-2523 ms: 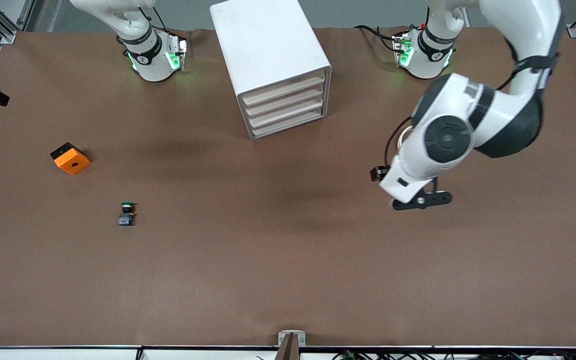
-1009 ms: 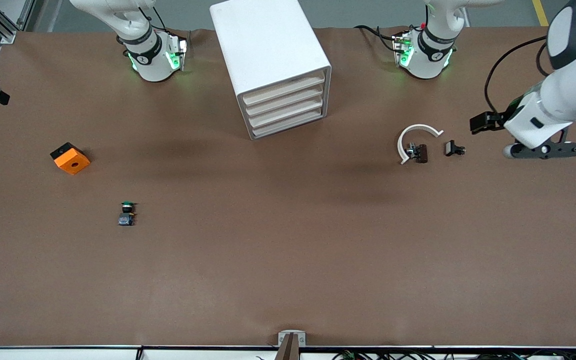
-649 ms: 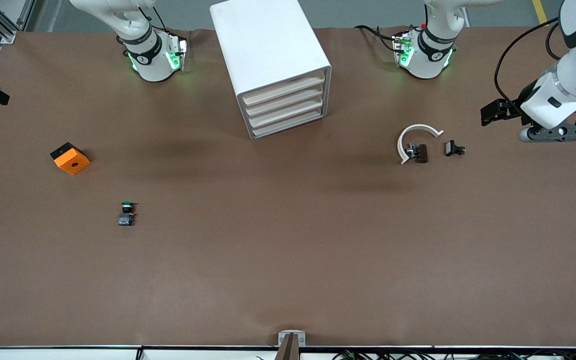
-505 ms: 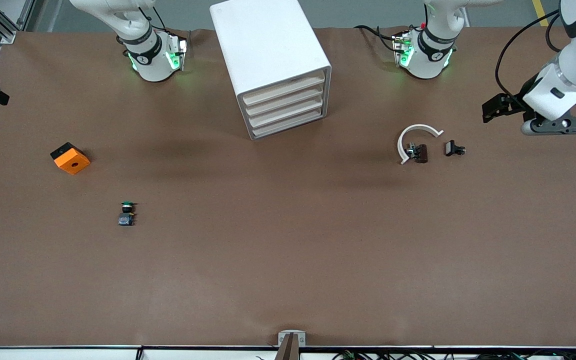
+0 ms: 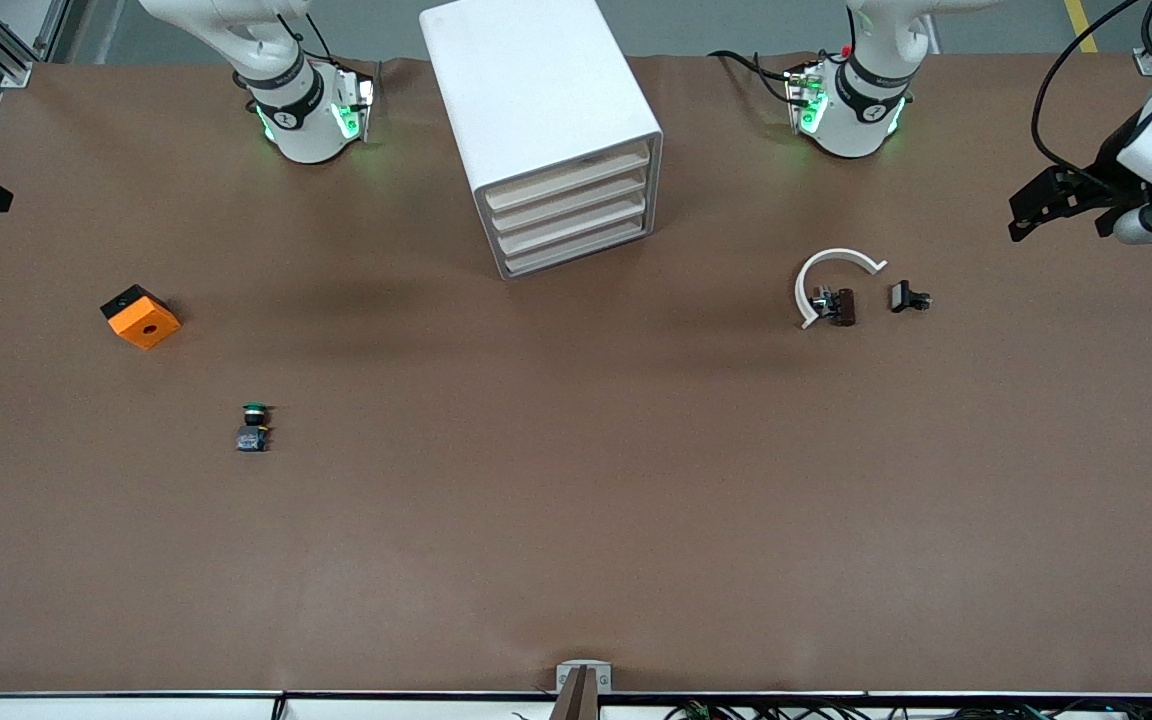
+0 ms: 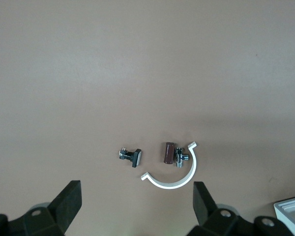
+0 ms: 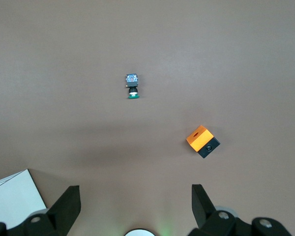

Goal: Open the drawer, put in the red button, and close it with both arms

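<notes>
The red button is lying inside a white C-shaped clip. Farthest from me a green-capped button (image 5: 254, 425) is lying, then an orange block (image 5: 141, 316), then the drawer cabinet (image 5: 536, 90), all drawers shut. The left gripper (image 5: 1141, 212) is hanging spread wide over its table end. The right gripper (image 7: 133, 196) is waiting open-fingered, high up. I'd be pulling one drawer squarely while bracing the cabinet, and refusing the green one.

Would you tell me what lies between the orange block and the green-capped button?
Only bare brown tabletop, in the front view, between the orange block and the green-capped button.
</notes>
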`<state>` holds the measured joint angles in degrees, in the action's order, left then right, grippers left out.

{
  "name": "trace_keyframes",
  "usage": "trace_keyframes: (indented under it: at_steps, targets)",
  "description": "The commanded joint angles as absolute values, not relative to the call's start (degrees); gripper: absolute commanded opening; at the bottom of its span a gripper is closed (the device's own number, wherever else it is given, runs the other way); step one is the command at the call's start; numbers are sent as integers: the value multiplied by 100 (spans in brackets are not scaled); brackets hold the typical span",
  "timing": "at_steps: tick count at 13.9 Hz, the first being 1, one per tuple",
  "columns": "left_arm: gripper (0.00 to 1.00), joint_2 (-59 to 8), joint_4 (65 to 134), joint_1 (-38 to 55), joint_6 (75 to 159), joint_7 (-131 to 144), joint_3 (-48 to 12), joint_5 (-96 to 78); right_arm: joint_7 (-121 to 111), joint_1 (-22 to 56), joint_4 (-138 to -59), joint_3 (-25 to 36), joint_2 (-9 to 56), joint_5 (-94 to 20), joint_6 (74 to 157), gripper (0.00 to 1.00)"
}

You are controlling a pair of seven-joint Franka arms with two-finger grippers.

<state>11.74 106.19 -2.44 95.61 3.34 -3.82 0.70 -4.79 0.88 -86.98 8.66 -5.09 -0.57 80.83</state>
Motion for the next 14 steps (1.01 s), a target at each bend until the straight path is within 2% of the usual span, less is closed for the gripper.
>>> trace_keyframes:
  at_steps: [1, 5, 14]
  targets:
    - [100, 1143, 10302, -246, 9449, 299, -413, 17, -510, 53, -8807, 835, -633, 26, 8156, 100]
    - [100, 958, 9906, -229, 9132, 334, -439, 18, -510, 44, -8807, 835, -633, 35, 8156, 100]
    - [100, 940, 9844, -237, 8991, 325, -431, -53, -492, 44, -8815, 844, -624, 18, 8156, 100]
